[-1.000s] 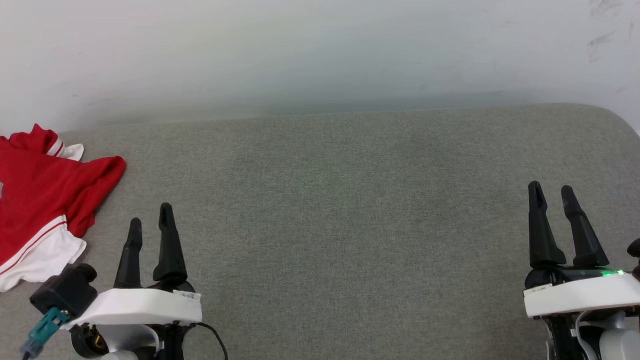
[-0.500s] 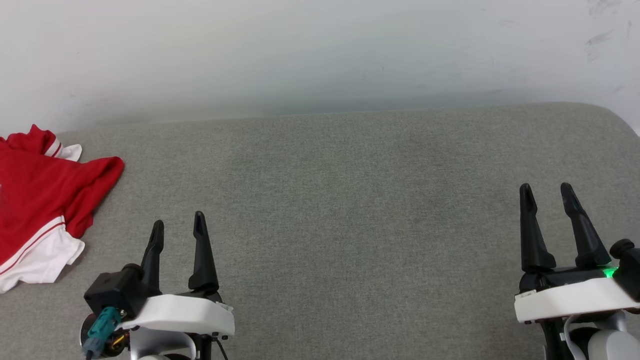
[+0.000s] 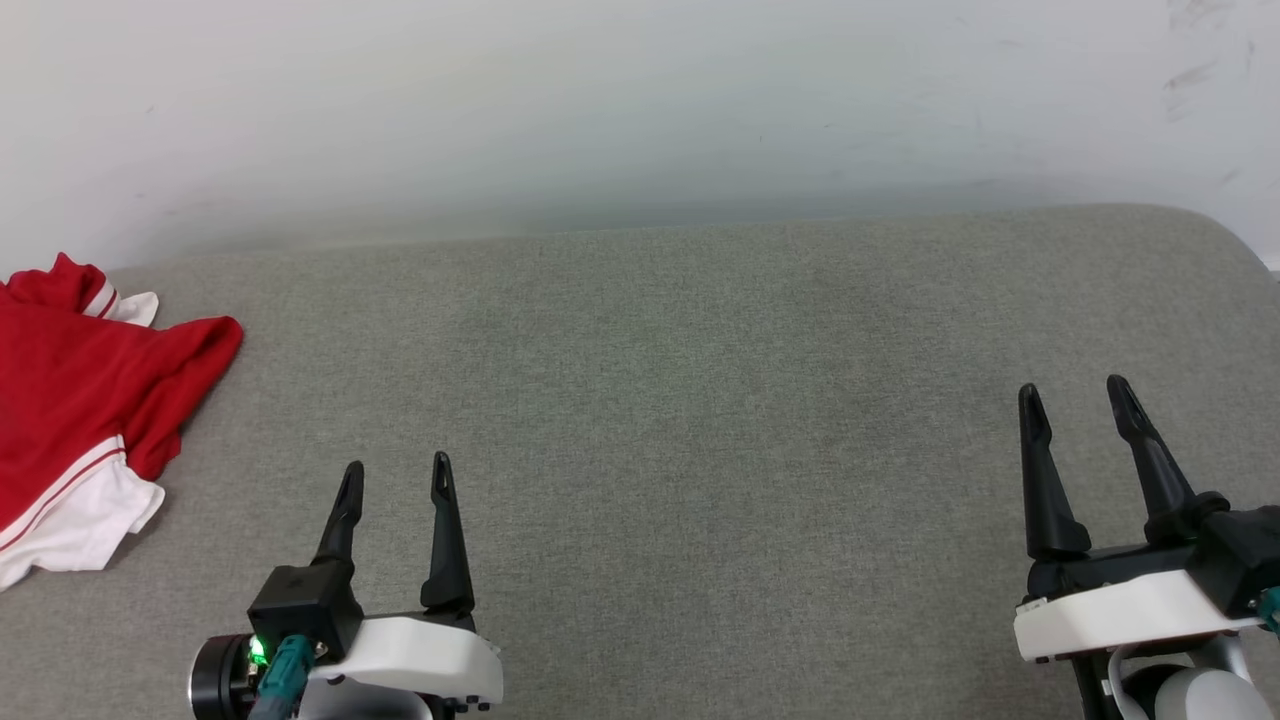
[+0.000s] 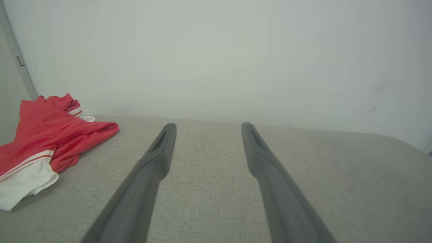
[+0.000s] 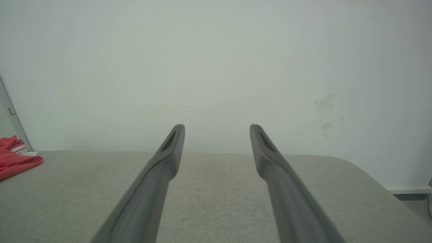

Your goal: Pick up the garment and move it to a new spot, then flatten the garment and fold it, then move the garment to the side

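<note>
- Shirt (image 3: 80,380): a red shirt lies crumpled at the far left of the table (image 3: 700,400), close to the wall (image 3: 640,100); the left edge of the head view cuts it off.
- Sleeve (image 3: 70,520): a white sleeve with a red-and-white striped band forms the shirt's near end and lies flat on the grey cloth. A smaller strip of the same trim shows at the far end, beside the wall.
- Left tool (image 3: 396,462): it is at the near left of the table, its two dark fingers pointing away toward the wall. The fingers stand wide apart with nothing between them. It lies to the right of the shirt and nearer than most of it, not touching it.
- Left wrist view: the left tool's fingers (image 4: 158,158) frame bare grey cloth, and the shirt sits off to their left (folds and striped band plainly visible).
- Right tool (image 3: 1073,386): it is at the near right of the table, fingers likewise pointing toward the wall, spread wide and empty, well apart from the shirt.
- Right wrist view: the shirt shows as a small red patch at the far left edge.
- Table: the rest of its grey fabric top lies smooth, with a rounded far right corner.
- Scuff marks (image 3: 1195,75): faint dark smudges mark the pale wall at the upper right.
</note>
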